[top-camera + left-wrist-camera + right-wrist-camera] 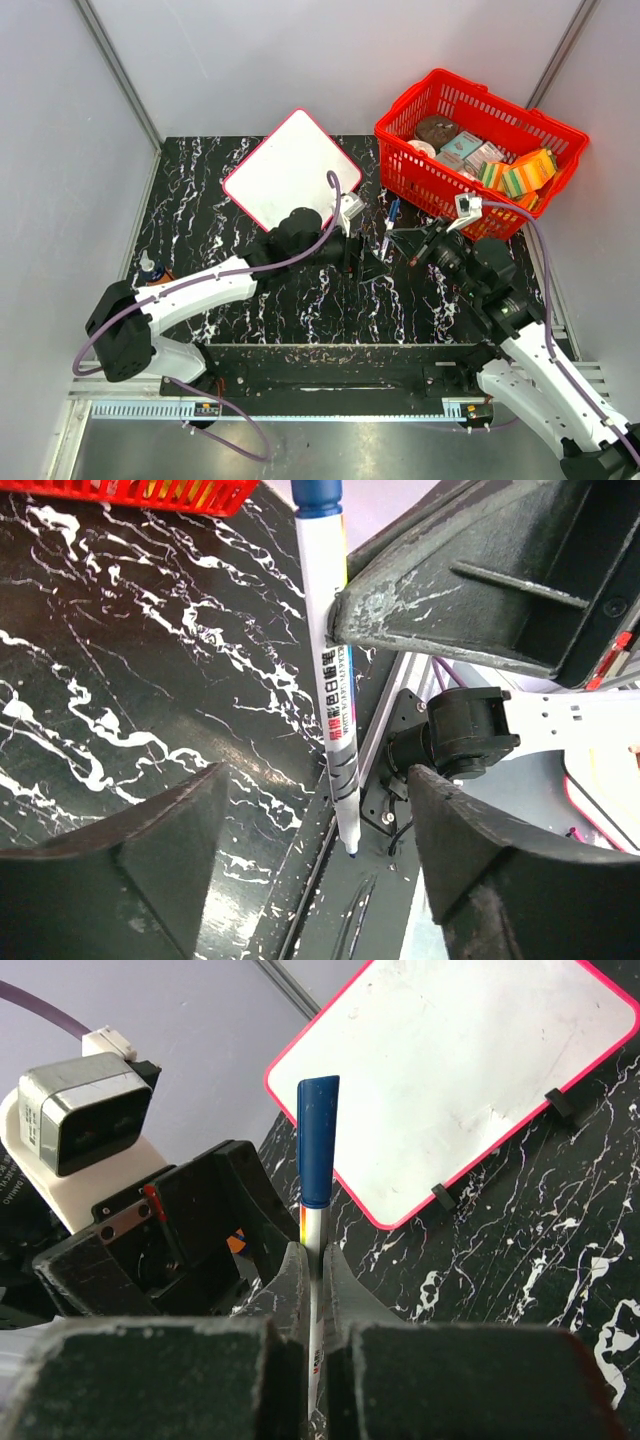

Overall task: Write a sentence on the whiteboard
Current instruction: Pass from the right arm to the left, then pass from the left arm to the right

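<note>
Marker (316, 1195) was found pinched between the closed fingers of the right gripper (316, 1270), held off the table with its blue cap (318, 1140) uppermost in the right wrist view. From above, its long axis ran roughly near to far, cap end pointing away from the arm bases. The left gripper (318, 785) stood spread, one finger on either side of the marker's uncapped lower end and touching nothing. Whether that lower end was a nib or the barrel's tail could not be determined.

The whiteboard (290, 165) lay flat at the far left of centre, turned so that one corner pointed toward the arms. It lay to the left of and beyond both grippers. The left arm was the nearer, its wrist just beside the board's near corner. The right gripper, which had the marker, was further off toward the basket. The board's face was blank, and no part of the sentence was visible on it.

The table (330, 310) was black stone-patterned, dull and level. A red basket (420, 170) of packets stood at the far right, just beyond the right gripper, and a small bottle (150, 268) stood near the left edge. Grey wall panels (350, 60) enclosed three sides.

In the inspector's judgement, reaching the board with the marker would mean carrying it leftward past the left arm, which crowded that path.
</note>
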`<state>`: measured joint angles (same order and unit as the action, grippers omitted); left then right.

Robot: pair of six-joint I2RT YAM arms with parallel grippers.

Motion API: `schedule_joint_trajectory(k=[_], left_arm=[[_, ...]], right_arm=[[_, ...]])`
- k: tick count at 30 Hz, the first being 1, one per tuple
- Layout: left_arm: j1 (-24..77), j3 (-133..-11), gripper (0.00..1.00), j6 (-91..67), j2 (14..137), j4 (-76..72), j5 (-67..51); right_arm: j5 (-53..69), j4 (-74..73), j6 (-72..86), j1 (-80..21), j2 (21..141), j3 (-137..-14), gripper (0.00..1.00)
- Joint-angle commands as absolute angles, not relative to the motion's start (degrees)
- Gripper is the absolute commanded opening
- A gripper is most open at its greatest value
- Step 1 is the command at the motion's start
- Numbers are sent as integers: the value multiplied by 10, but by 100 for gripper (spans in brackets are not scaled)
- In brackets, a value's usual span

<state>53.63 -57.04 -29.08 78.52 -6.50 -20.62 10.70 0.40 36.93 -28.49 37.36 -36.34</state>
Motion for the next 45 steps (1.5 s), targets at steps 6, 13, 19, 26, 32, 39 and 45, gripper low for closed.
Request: schedule_joint_trajectory(k=[6, 13, 19, 26, 32, 39, 45], left_arm=[[549, -554, 48, -301, 779, -191, -233], [552, -562, 2, -297, 785, -191, -232], [551, -555, 0, -256, 734, -135, -152], [549, -577, 0, -170, 641, 26, -75], [549, -606, 0, -99, 584, 178, -49], [549, -620, 0, -54, 526, 274, -71], [549, -621, 0, -36, 512, 294, -142]], right_arm=[[93, 23, 392, -287, 335, -356, 0], [95, 22, 398, -287, 322, -352, 0], [98, -18, 378, -287, 317, -371, 49], [112, -39, 368, -287, 318, -386, 100], [200, 5, 362, -287, 333, -399, 100], [358, 104, 358, -287, 387, -413, 100], [472, 258, 434, -287, 451, -400, 100]])
